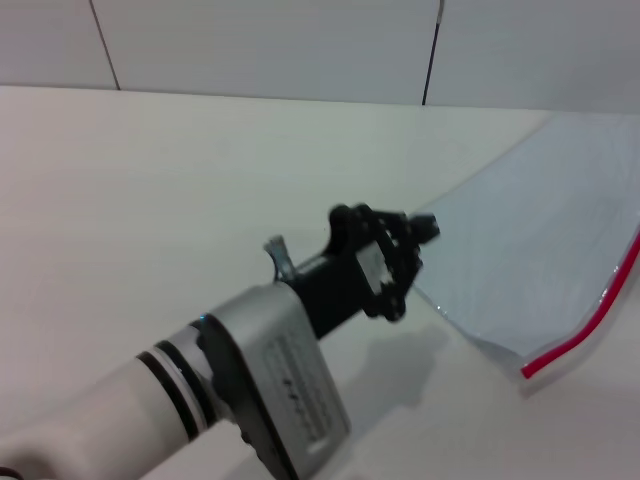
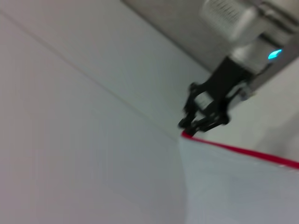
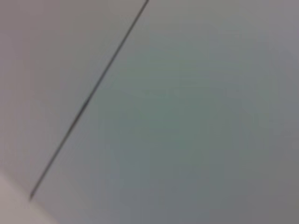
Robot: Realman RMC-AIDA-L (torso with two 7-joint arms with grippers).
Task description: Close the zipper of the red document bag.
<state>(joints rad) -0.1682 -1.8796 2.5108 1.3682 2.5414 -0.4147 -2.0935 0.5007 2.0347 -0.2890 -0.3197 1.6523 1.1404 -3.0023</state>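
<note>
You have a plain cream counter (image 1: 150, 200) running back to a pale panelled wall (image 1: 270, 45) along its far edge. The red document bag (image 1: 540, 230) lies toward the right edge, its near end curling up off the surface, the zipper (image 1: 585, 325) along that raised edge.

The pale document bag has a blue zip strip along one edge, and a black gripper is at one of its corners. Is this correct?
Not quite: the zipper strip is bright red, not blue, as the head view shows. The rest holds: the red document bag is pale, and the black left gripper is at one of its corners.
</note>
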